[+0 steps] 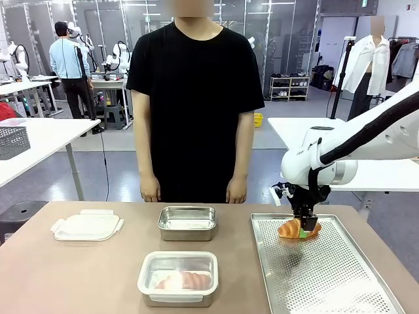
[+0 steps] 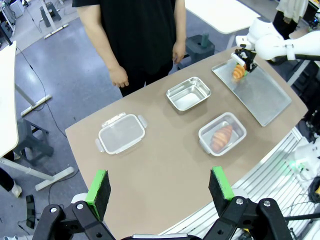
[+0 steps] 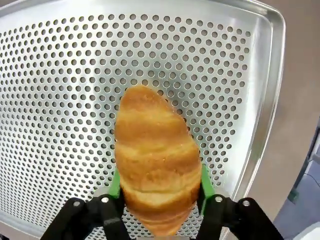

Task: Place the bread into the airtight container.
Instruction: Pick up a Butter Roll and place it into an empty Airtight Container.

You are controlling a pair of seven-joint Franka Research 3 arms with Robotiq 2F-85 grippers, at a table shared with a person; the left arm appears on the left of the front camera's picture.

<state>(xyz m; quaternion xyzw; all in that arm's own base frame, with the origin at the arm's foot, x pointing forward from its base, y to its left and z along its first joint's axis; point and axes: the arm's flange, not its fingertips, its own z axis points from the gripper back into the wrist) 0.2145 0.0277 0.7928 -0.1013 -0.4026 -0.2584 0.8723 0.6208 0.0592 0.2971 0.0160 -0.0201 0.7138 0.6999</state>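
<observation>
Right gripper (image 1: 306,226): closed on a croissant (image 1: 288,229); the green pads (image 3: 116,184) are pressed against its two long sides, as is seen in the right wrist view.
Held croissant: found at the far end of the tray (image 1: 340,278), about midway between the tray's left and right edges. Whether it rests on the metal or is lifted just clear cannot be told.
Tray: a perforated metal sheet, laid on the right part of the table (image 1: 65,275), running from the near edge towards the person.
Left gripper (image 2: 160,186): held high above the table's near side, jaws wide apart, nothing between them.
Clear container (image 1: 145,271): placed near the table's front edge, about the middle, covered with a clear lid. A second croissant (image 1: 185,280) is lying inside it (lengthwise, along the box).
Metal container (image 1: 162,222): set just behind the clear one, nearer the person, with nothing visible inside.
Lid (image 1: 86,226): laid flat on the left part of the table, well apart from both containers (side clips can be made out on it).
Person (image 1: 196,98): standing at the far side in a black T-shirt, both arms hanging down; the hands (image 1: 150,191) are kept just behind the table edge and nothing is touched by them.
</observation>
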